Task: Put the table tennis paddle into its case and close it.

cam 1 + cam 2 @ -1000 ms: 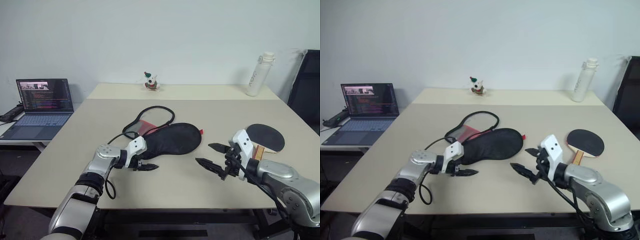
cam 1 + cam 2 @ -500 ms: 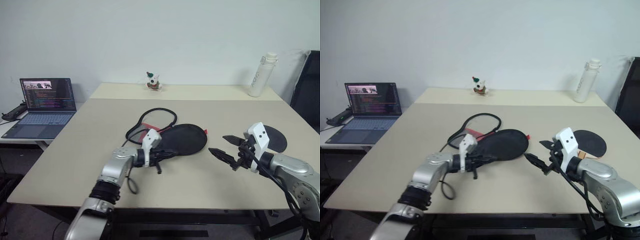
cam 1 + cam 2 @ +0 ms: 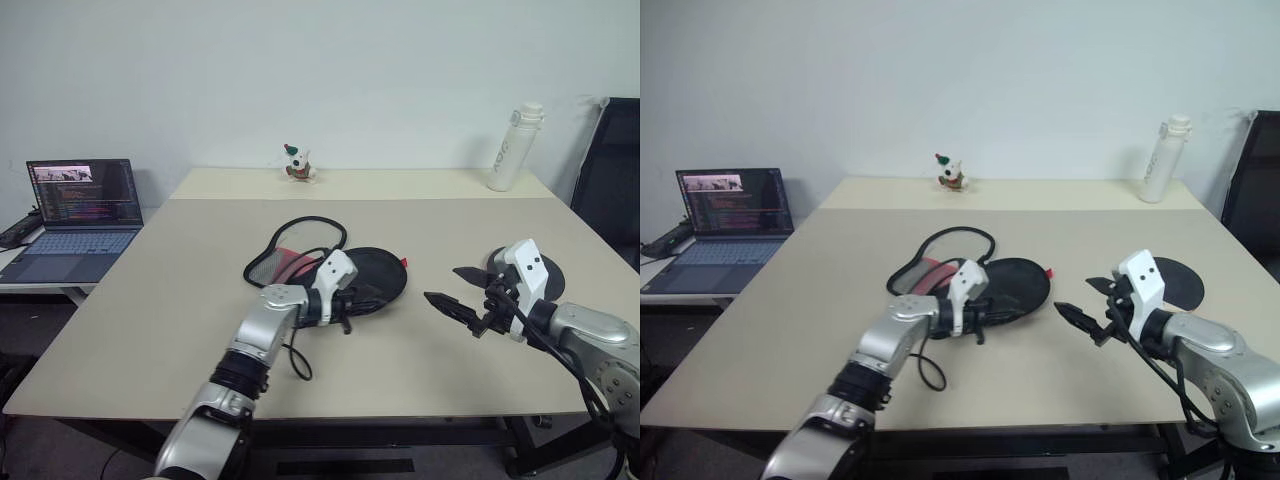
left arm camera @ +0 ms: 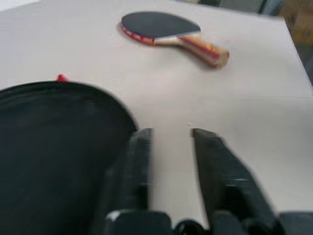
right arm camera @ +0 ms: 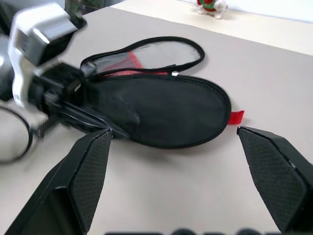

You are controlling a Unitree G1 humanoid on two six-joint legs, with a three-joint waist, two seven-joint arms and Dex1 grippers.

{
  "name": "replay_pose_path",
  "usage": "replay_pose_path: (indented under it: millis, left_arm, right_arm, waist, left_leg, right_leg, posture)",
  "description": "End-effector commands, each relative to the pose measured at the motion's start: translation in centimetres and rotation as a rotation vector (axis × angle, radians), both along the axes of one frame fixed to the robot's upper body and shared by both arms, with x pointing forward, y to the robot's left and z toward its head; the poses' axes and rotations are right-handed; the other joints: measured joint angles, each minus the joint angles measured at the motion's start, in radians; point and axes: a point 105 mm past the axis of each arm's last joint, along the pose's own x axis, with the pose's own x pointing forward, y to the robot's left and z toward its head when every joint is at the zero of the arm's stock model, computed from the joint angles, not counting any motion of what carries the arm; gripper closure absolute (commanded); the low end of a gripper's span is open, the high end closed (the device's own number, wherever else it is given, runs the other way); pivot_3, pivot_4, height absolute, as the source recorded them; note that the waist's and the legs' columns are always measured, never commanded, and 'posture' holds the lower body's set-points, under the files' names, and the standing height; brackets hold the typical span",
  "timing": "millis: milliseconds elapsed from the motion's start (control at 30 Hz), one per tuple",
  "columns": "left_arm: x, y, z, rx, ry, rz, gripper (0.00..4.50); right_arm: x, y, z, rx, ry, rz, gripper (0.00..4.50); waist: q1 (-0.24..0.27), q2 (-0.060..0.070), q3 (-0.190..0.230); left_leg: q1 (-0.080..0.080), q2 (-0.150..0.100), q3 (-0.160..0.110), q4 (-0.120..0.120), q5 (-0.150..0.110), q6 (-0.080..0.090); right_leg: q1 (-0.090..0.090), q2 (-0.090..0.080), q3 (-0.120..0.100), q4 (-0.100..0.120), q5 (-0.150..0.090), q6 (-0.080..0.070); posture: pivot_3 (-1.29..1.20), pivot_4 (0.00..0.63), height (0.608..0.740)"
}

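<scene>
The case (image 3: 385,272), a black fabric pouch with a red tab at its far end, lies flat at mid-table. Its mesh flap (image 3: 290,250) is thrown open behind it. My left gripper (image 3: 365,300) lies along the case's near edge, pointing right. In the left wrist view its fingers (image 4: 139,156) stand apart with bare table between them, one beside the case's rim (image 4: 63,147). The paddle (image 4: 161,25) lies black face up at the right, handle (image 4: 205,49) toward the table's edge. My right gripper (image 3: 443,285) hovers wide open and holding nothing between case and paddle.
An open laptop (image 3: 80,210) sits on a side desk at the left. A white bottle (image 3: 507,148) and a small toy figure (image 3: 297,163) stand at the table's far edge. A black chair (image 3: 615,170) is at the right. A black cable (image 3: 293,362) loops beside my left forearm.
My left gripper has swung right from the bare table to the case's near edge, shutting and parting again on the way. The right gripper drifted slightly right and stayed open.
</scene>
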Motion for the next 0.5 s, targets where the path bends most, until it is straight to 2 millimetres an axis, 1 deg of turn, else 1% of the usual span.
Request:
replay_pose_path:
  millis: [33, 100, 167, 200, 233, 300, 367, 433, 500]
  left_arm:
    - [-1.0, 2.0, 0.9, 0.033, -0.059, -0.083, 1.87]
    - [-1.2, 2.9, 0.8, 0.043, -0.049, -0.092, 1.2]
    - [-1.2, 5.4, -0.4, 0.121, -0.031, -0.082, 0.58]
    - [-1.0, 6.4, -0.9, 0.148, -0.02, -0.068, 0.17]
    - [-0.6, 7.4, -1.4, 0.18, -0.025, -0.037, 0.01]
    - [0.0, 8.5, -2.0, 0.228, -0.043, 0.003, 0.01]
    - [0.6, 9.2, -2.6, 0.266, -0.06, 0.028, 0.01]
    - [0.9, 9.3, -2.9, 0.28, -0.066, 0.036, 0.01]
    - [1.2, 9.1, -3.3, 0.291, -0.072, 0.036, 0.01]
  right_arm:
    - [-0.5, 0.0, 0.9, -0.003, -0.037, 0.0, 0.0]
    - [-0.5, 0.0, 0.8, -0.003, -0.035, 0.002, 0.0]
    - [-0.4, 0.0, 0.5, -0.003, -0.03, 0.004, 0.0]
    - [-0.4, 0.0, 0.5, -0.002, -0.029, 0.005, 0.0]
    - [-0.3, 0.0, 0.4, 0.0, -0.027, 0.008, 0.0]
    - [-0.3, 0.0, 0.2, 0.003, -0.025, 0.011, 0.0]
    - [-0.3, 0.0, 0.1, 0.004, -0.023, 0.015, 0.0]
    - [-0.3, 0.0, 0.0, 0.004, -0.023, 0.016, 0.0]
    - [-0.3, 0.0, 0.0, 0.004, -0.023, 0.018, 0.0]
  waist:
    - [-0.002, 0.0, 0.0]
    - [-0.002, 0.0, 0.0]
    - [0.003, 0.0, 0.0]
    - [0.003, 0.0, 0.0]
    - [0.003, 0.0, 0.0]
    - [0.003, 0.0, 0.0]
    - [0.007, 0.0, 0.0]
    - [0.011, 0.0, 0.0]
    - [0.014, 0.0, 0.0]
  left_leg:
    - [0.0, 0.0, 0.0, 0.0, 0.0, 0.0]
    - [0.0, 0.0, 0.0, 0.0, 0.0, 0.0]
    - [0.0, -0.001, 0.0, 0.001, 0.0, 0.0]
    - [0.0, -0.001, 0.0, 0.001, 0.0, 0.0]
    - [0.0, -0.001, 0.0, 0.001, 0.0, 0.0]
    - [0.0, 0.0, 0.0, 0.001, 0.0, 0.0]
    - [0.0, 0.0, 0.0, 0.001, 0.0, 0.0]
    - [-0.001, 0.0, 0.0, 0.001, 0.0, 0.0]
    - [-0.001, -0.001, 0.0, 0.001, 0.0, 0.0]
  right_leg:
    - [0.0, 0.0, 0.0, 0.0, 0.0, 0.0]
    - [0.0, -0.001, 0.0, 0.0, 0.0, 0.0]
    - [0.0, -0.001, 0.0, 0.0, 0.0, -0.001]
    - [0.0, -0.001, 0.0, 0.0, 0.0, -0.001]
    - [0.0, -0.001, 0.0, 0.0, 0.0, -0.001]
    - [0.0, -0.001, 0.0, 0.0, 0.0, -0.001]
    - [0.0, -0.001, 0.0, 0.0, 0.0, -0.001]
    - [0.0, -0.001, -0.001, -0.001, 0.0, -0.001]
    - [0.0, -0.001, -0.001, -0.001, 0.0, -0.001]
  posture:
    - [0.0, 0.15, 0.74]
    - [0.0, 0.15, 0.74]
    - [0.0, 0.15, 0.74]
    - [0.0, 0.15, 0.74]
    - [0.0, 0.15, 0.74]
    - [0.0, 0.15, 0.74]
    - [0.0, 0.15, 0.74]
    - [0.0, 0.15, 0.74]
    - [0.0, 0.15, 0.74]
